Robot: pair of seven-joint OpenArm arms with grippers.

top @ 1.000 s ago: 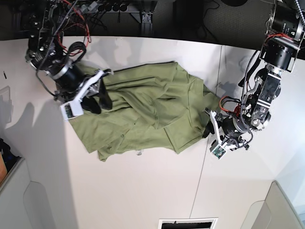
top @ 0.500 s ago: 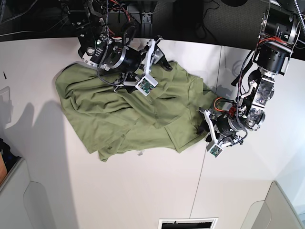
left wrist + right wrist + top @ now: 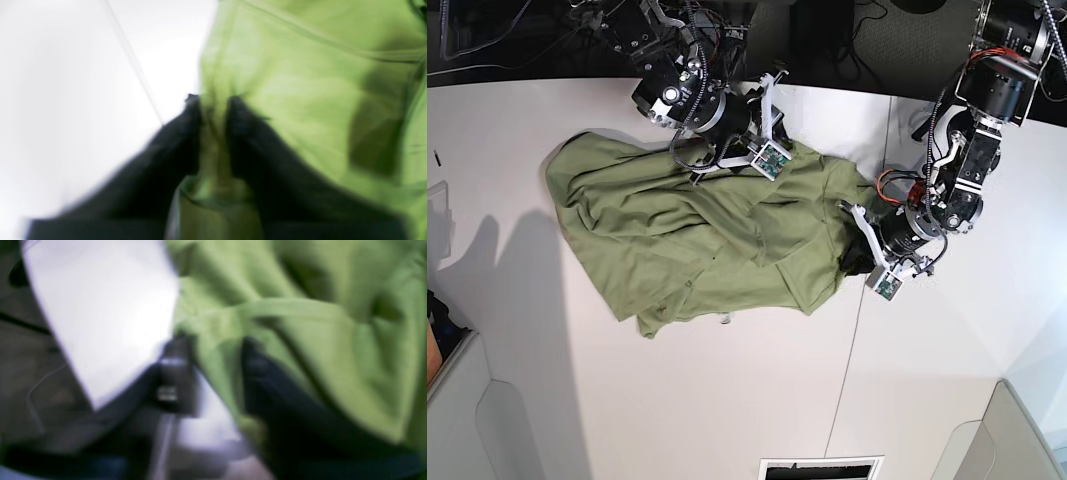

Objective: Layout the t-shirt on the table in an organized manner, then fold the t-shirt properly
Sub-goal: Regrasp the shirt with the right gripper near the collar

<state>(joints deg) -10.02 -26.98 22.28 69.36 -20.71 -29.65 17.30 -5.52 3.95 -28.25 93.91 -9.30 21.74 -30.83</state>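
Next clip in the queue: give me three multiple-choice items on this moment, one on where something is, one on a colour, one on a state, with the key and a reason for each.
1. Where is the left gripper?
A. At the t-shirt's edge by the table seam
B. Over bare table, far from the cloth
C. Off the table

2. What colour is the t-shirt?
A. Navy
B. Olive green
C. White

3. How does the t-shirt lie on the table?
A. Spread flat
B. Folded square
C. Crumpled and wrinkled

Key:
1 A, the left wrist view shows the jaws pinching a ridge of cloth beside the seam.
2 B, green in every view.
3 C, the base view shows overlapping folds.
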